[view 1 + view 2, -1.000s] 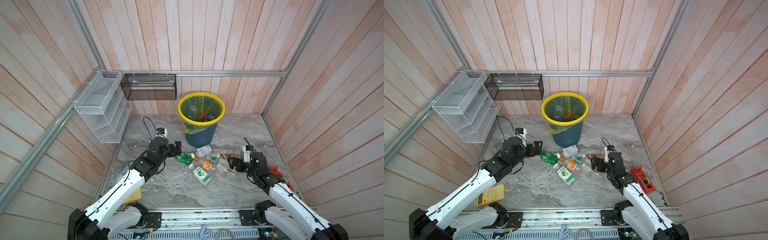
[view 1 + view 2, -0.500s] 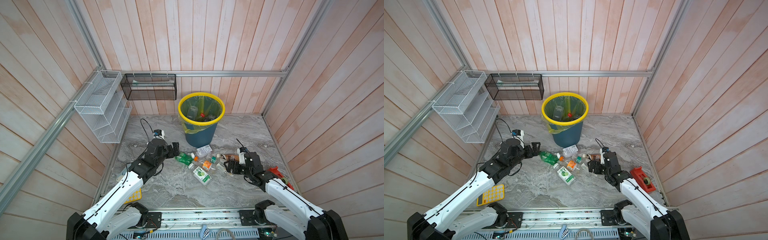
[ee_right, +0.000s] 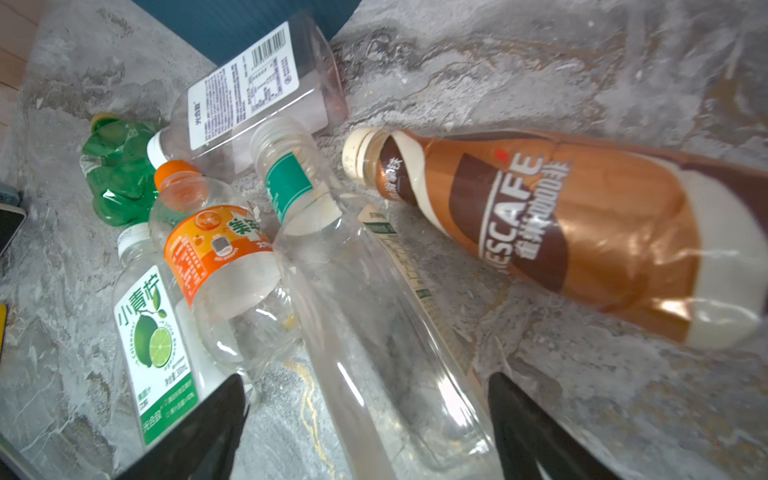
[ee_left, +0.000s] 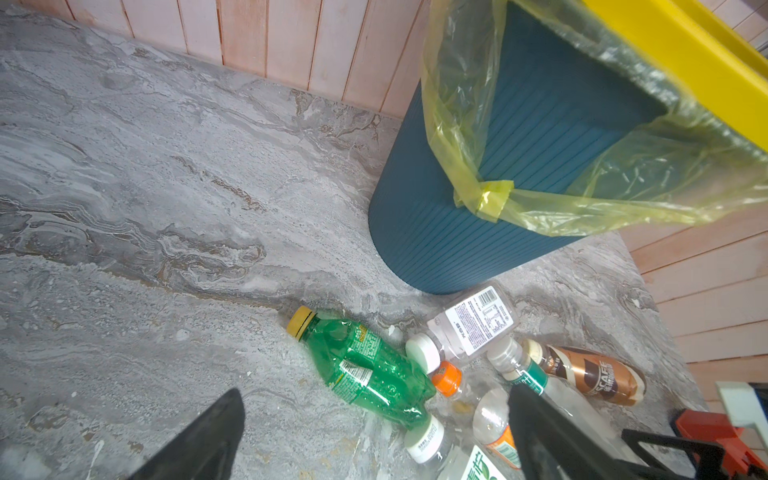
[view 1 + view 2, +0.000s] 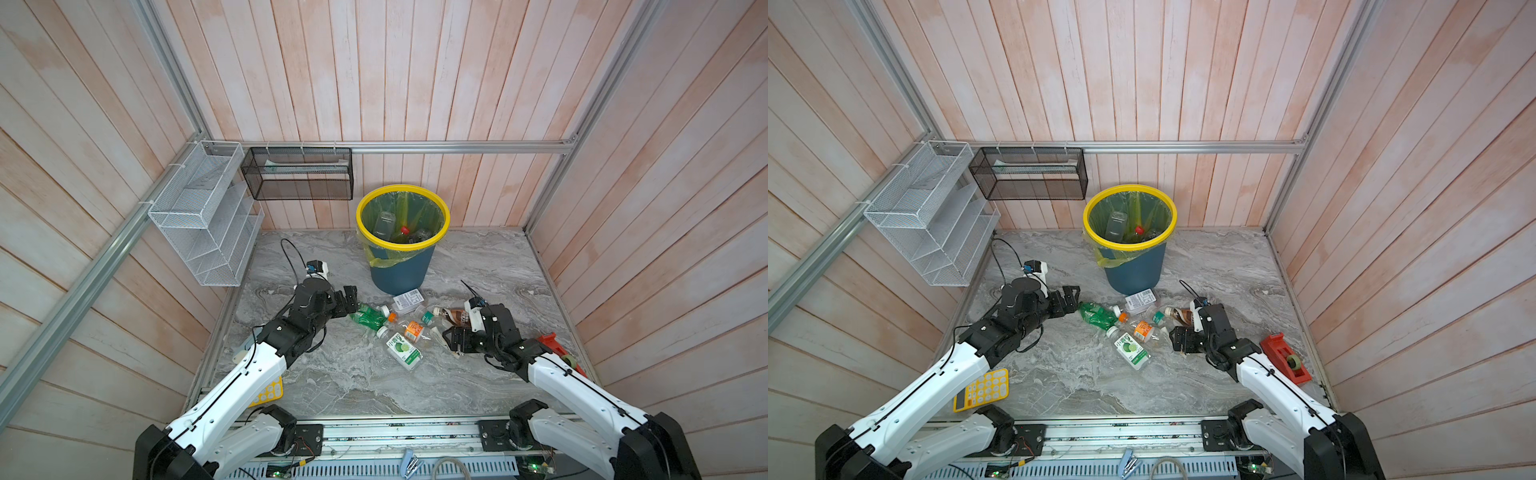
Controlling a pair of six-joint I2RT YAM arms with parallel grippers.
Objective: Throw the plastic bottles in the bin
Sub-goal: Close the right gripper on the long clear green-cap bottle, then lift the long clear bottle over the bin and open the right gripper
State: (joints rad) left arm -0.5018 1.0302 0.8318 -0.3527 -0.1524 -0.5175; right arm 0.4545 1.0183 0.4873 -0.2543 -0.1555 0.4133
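Teal bin (image 5: pixel 399 274), at rear: holds a few plastic bottles (image 5: pixel 384 224). Floor heap (image 5: pixel 409 330), about six bottles, just before it: outstanding. Left gripper (image 5: pixel 352 300): spread, empty, beside green bottle (image 4: pixel 365 370). Right gripper (image 5: pixel 449 341): spread astride clear bottle (image 3: pixel 374 332), nothing clamped.

You have a white wire rack (image 5: pixel 203 224) at ten o'clock, black mesh basket (image 5: pixel 297 174) at eleven, yellow calculator (image 5: pixel 982 388) at seven, red tape dispenser (image 5: pixel 1285 361) at four.

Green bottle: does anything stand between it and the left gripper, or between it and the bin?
Nothing visible does. The open left gripper faces the green bottle across bare tabletop. Only tabletop lies between the bottle and the bin, though its tall wall must be cleared.
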